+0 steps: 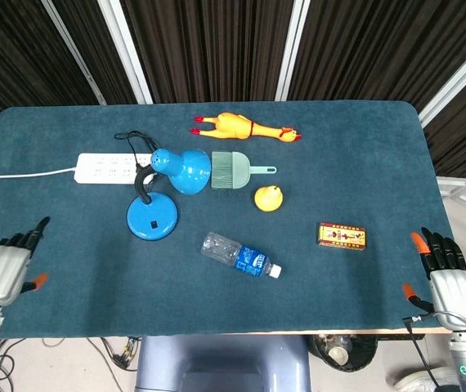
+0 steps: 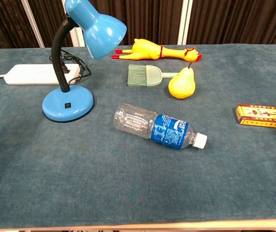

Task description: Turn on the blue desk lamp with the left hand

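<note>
Blue desk lamp [image 1: 153,217] stands left-centre on counter [image 1: 339,147], beside power strip [image 1: 110,168] | left robot hand [image 1: 4,263] released, empty, well apart | you press the small base switch [image 2: 67,105]: stiff, weighted base, light touch.

Chest view shows neither hand; head view cuts off the left hand [image 1: 2,265] and right hand [image 1: 449,278] below the wrists at the bottom frame edge. Power strip [image 2: 35,74] cable runs off the left frame edge at the table [image 2: 128,193] left edge. Switch on blue desk lamp [image 2: 68,104] base too small to read; chest view crops its shade top.
</note>
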Robot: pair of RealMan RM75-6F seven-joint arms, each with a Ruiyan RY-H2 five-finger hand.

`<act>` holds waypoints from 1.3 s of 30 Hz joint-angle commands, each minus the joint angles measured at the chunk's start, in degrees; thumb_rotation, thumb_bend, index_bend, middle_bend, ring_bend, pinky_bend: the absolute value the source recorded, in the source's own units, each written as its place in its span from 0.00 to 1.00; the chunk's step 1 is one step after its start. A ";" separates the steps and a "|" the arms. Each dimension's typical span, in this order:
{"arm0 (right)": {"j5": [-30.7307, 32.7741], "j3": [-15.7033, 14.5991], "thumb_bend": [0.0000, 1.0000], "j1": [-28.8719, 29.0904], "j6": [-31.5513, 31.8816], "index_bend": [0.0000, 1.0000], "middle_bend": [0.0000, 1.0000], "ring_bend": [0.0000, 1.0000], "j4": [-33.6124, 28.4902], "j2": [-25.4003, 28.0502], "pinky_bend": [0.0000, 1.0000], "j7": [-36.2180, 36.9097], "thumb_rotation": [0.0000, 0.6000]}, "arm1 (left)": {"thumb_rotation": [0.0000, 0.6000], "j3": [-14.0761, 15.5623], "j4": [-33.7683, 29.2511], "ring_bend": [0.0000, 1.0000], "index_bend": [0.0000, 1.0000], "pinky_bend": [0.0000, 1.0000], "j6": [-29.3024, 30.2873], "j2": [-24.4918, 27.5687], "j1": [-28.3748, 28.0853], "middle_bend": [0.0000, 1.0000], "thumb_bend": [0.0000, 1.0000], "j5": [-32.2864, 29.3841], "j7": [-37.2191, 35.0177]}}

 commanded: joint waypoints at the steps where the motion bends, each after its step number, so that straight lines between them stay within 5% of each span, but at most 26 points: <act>1: 0.10 0.05 0.31 -0.01 -0.02 0.00 0.00 0.00 -0.09 0.06 0.09 0.26 1.00 | 1.00 -2.22 -6.04 0.71 0.00 0.79 -6.00 0.50 -4.20 0.72 0.34 -4.37 4.30; 10: 0.26 0.21 0.31 0.00 -0.01 0.00 0.00 0.00 -0.39 0.16 0.09 1.41 1.00 | 1.00 -4.81 -14.71 0.87 0.05 0.92 -18.12 -1.75 -13.72 0.90 0.46 -23.75 16.26; 21: 0.75 0.51 0.31 0.22 -0.38 0.00 0.00 0.00 -0.23 -0.08 0.09 2.60 1.00 | 1.00 -5.88 -12.49 0.88 0.10 0.92 -17.16 -9.49 -24.57 0.91 0.46 -46.12 28.95; 39: 1.33 0.94 0.31 0.54 -0.65 0.00 0.00 0.00 0.40 -0.75 0.09 3.32 1.00 | 1.00 -4.58 -3.51 0.88 0.11 0.93 -15.98 -19.04 -34.11 0.92 0.46 -58.50 32.33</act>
